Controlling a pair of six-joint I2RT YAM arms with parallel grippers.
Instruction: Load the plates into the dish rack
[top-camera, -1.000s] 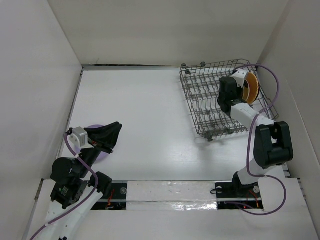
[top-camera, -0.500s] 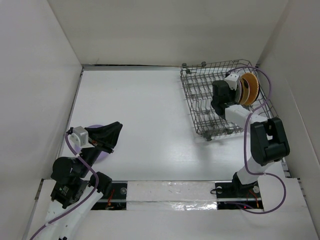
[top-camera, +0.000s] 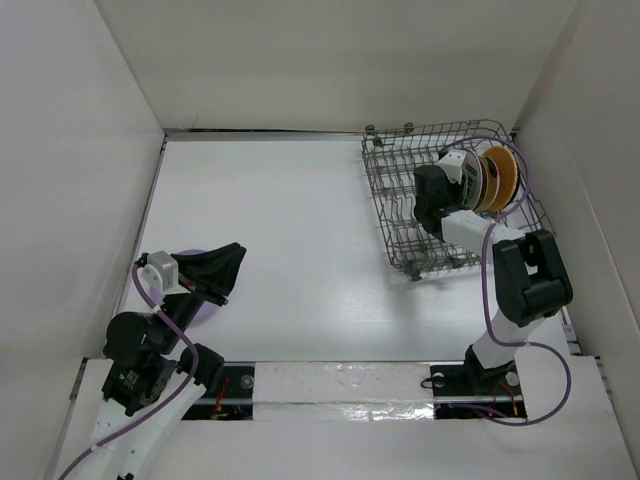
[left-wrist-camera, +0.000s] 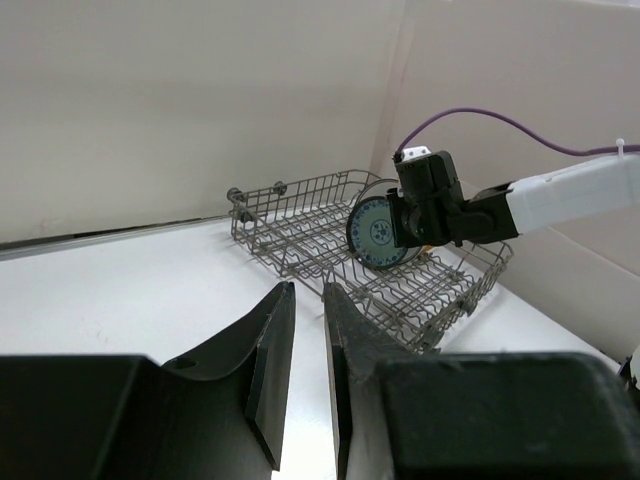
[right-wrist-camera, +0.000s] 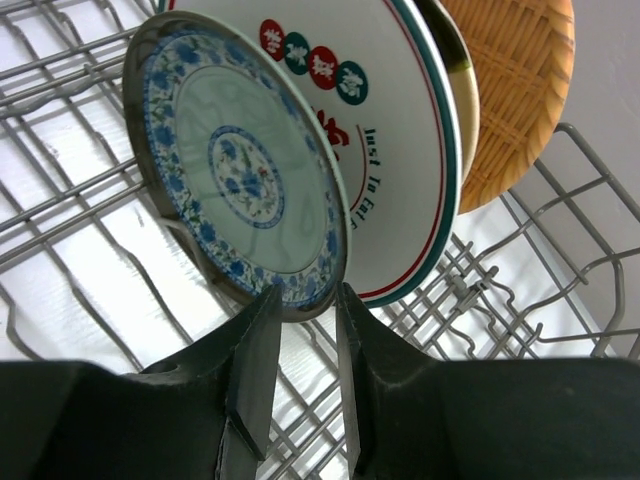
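Note:
The grey wire dish rack (top-camera: 400, 215) stands at the far right and also shows in the left wrist view (left-wrist-camera: 290, 215). In it stand an orange-tan plate (right-wrist-camera: 515, 90), a dark yellow plate's rim (right-wrist-camera: 462, 110), a white plate with red marks (right-wrist-camera: 400, 150) and a teal patterned plate (right-wrist-camera: 240, 160). My right gripper (right-wrist-camera: 305, 295) is inside the rack, its fingertips on either side of the teal plate's lower rim. My left gripper (left-wrist-camera: 308, 290) hangs above a lavender plate (top-camera: 190, 256) at the near left, its jaws a narrow gap apart with nothing between them.
White walls close the table on the left, back and right. The rack's right side sits close to the right wall (top-camera: 580, 200). A purple cable (top-camera: 530, 170) loops over the rack's far corner.
My right gripper has shifted left along the rack, and more of the standing plates now show behind it. My left arm has not moved.

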